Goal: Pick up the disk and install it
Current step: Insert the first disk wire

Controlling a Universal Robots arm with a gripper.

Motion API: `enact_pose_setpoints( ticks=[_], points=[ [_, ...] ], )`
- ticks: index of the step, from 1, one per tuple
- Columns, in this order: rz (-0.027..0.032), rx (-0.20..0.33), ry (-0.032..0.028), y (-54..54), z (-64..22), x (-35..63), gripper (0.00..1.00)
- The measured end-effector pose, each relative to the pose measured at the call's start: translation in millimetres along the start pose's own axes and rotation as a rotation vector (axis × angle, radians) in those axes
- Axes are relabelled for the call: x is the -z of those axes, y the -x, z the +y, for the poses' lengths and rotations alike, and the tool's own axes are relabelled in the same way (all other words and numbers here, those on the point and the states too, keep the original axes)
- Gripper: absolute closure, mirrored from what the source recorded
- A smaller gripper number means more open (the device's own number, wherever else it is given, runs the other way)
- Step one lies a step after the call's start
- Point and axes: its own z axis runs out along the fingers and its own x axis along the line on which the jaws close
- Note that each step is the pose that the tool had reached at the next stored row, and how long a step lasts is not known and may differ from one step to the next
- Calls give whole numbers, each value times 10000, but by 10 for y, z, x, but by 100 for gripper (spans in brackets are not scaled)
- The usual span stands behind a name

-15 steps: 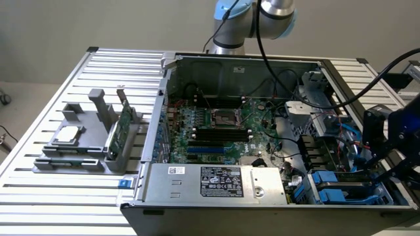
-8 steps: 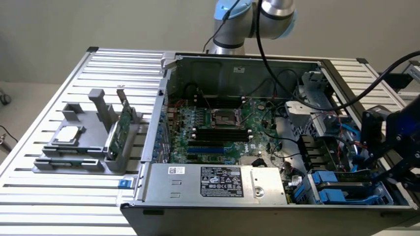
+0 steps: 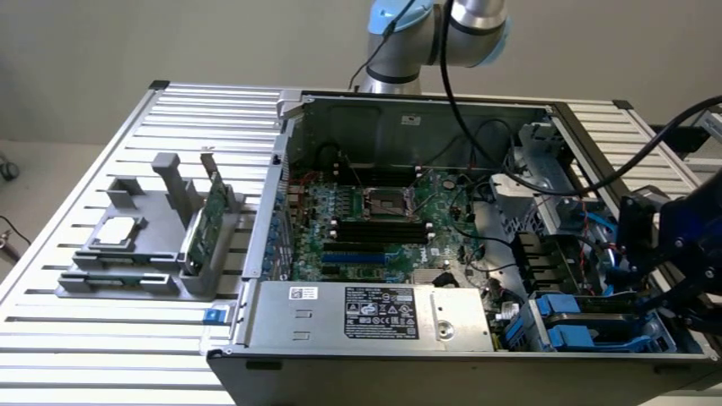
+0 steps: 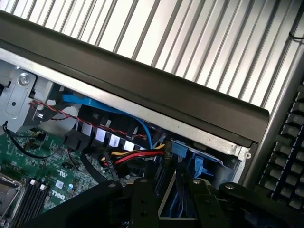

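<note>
Over the drive bay (image 3: 544,309), tool (image 4: 170,184) at the blue-framed disk (image 4: 173,203), its grip impossible to tell

An open computer case (image 3: 451,376) lies on the slatted desk (image 3: 203,110), its motherboard (image 3: 384,211) exposed and the black hand (image 3: 668,292) over the blue drive bay (image 3: 581,326) at the exterior view's right, while a grey holder (image 3: 135,249) at the left carries a chip (image 3: 118,230) and an upright green card (image 3: 209,224).
</note>
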Motion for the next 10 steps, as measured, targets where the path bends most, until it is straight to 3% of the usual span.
enact_pose_setpoints(
  ticks=[10],
  points=[
    [450, -118, 187, 53, -27, -61, 68]
  ],
)
